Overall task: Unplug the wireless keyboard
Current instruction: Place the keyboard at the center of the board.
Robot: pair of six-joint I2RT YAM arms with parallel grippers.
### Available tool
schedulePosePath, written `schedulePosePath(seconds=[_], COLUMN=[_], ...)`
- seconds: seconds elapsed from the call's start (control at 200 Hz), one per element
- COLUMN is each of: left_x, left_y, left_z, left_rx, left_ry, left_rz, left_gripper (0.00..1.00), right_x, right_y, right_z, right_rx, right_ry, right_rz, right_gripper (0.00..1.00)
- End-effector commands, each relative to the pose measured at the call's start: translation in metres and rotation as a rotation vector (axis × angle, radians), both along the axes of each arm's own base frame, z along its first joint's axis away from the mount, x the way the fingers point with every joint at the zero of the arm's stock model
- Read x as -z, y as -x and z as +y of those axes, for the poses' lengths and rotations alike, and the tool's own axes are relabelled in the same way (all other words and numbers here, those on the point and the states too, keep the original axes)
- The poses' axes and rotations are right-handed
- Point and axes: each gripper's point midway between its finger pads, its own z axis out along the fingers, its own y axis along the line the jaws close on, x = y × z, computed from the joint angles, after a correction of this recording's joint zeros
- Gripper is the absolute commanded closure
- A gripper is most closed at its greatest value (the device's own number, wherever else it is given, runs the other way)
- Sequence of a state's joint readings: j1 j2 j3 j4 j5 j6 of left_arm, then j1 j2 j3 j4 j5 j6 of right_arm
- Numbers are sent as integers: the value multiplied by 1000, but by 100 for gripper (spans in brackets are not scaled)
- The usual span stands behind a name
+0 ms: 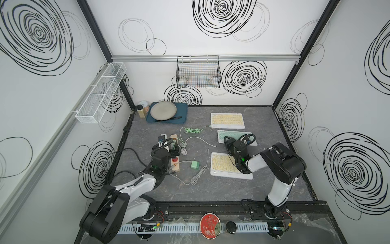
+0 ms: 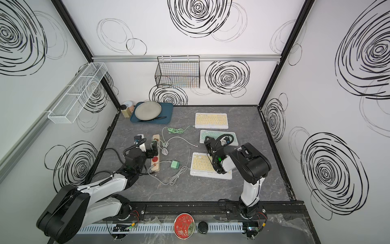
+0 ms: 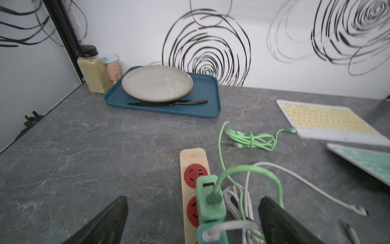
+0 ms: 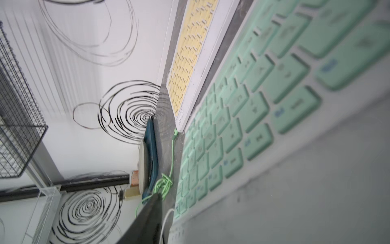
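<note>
The limp green cable [image 1: 191, 131] likely offers no purchase, so pinch its stiff plug [image 3: 292, 131] at the far, light yellow-keyed white keyboard [image 1: 228, 120]; the left gripper [image 3: 193, 203] has its jaws wide apart, while for the right gripper [image 1: 227, 140] I cannot tell.

No text can be read anywhere. The green keyboard [image 4: 263, 105] carries grey and blue key legends, all blurred past reading in the right wrist view. The key marks on the yellow keyboard [image 4: 190, 52] are too small, and the print on the can [image 3: 113, 67] is illegible.
</note>
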State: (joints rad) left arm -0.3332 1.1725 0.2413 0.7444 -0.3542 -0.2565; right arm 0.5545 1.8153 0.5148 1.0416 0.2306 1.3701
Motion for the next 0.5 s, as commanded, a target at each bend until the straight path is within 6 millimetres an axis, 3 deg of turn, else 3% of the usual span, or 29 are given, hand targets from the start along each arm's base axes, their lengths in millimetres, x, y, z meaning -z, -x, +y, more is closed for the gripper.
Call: schedulePosePath(seconds=[0.0,0.31,0.495], left_x=[-11,-15,-17], left_y=[-2,1,3], left_z=[21,27,27], left_rx=[-81,-104,-95], left_ry=[119,137,137], left_rz=[-119,-147,-159], left_gripper=[1,0,1], right_x=[-20,-45,-43], right_y=[-7,19,29], right_z=[9,12,19], right_rx=[0,29,-1], right_ry=[8,83,99], right_rz=[-52,-91,-70], right_gripper=[41,36,35])
